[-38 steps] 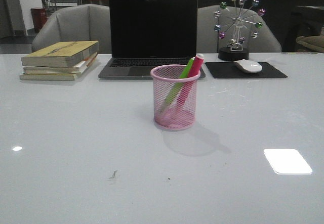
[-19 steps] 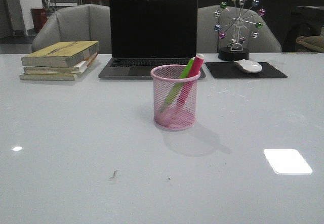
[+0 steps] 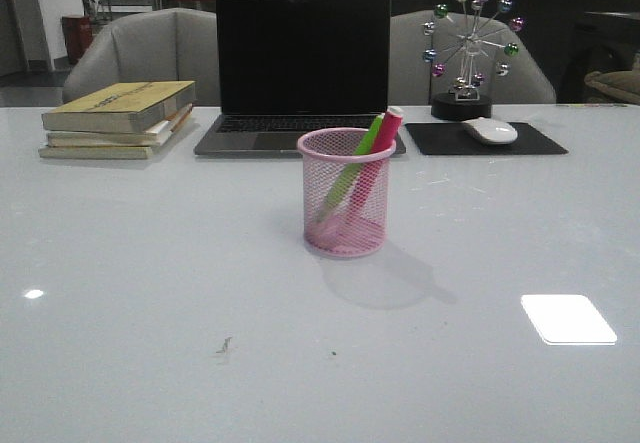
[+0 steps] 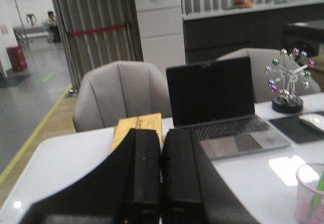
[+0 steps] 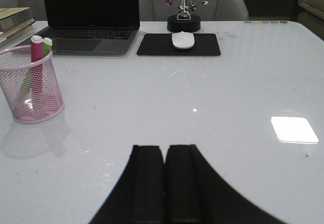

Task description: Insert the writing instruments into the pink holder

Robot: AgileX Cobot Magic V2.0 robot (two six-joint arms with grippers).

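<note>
Both markers, green [image 3: 352,168] and pink [image 3: 374,163], lean inside the pink holder [image 3: 347,193], mid-frame on the desk [image 3: 150,263]; left pincer [image 4: 161,183] and right pincer [image 5: 165,183] sit closed, empty, well apart from it.

**Office desk in an open workspace**

Showing an office: open, dark-screened laptop [image 3: 300,73] sitting at the back of a white table [image 3: 150,293], stacked books [image 3: 118,118] lying beside it, mouse [image 3: 489,130] resting on a black pad [image 3: 486,139], padded chairs [image 3: 140,55] standing behind, desk toy [image 3: 468,48] with coloured balls.
</note>
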